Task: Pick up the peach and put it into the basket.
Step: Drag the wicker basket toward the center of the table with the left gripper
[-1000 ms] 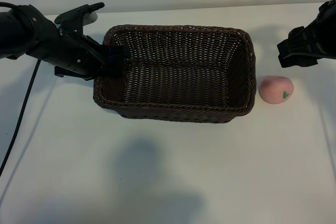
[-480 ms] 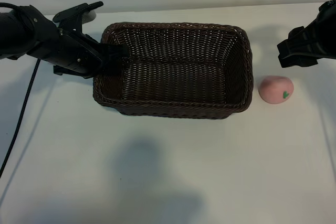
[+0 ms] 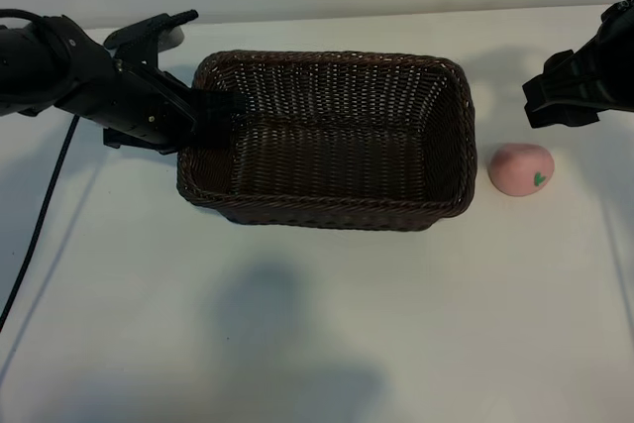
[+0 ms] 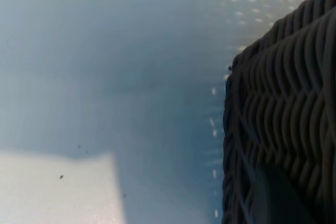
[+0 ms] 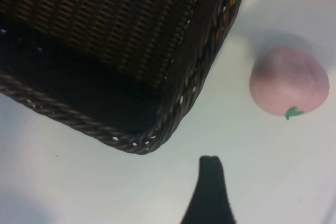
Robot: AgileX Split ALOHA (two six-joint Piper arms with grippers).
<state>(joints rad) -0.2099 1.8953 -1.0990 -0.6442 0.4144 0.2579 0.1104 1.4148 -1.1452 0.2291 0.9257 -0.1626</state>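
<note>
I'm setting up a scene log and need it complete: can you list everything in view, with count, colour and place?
basket: one, dark brown woven wicker, rectangular, centre of the table, nothing inside it.
peach: one, pink with a small green leaf mark, on the table just outside the basket's right end, apart from it.
table: one, white, under everything.
cable: one, black, running down the table's left side.
left gripper: one, black, closed on the basket's left wall at the rim.
right gripper: one, black, open, hanging above the table behind the peach, holding nothing.
</note>
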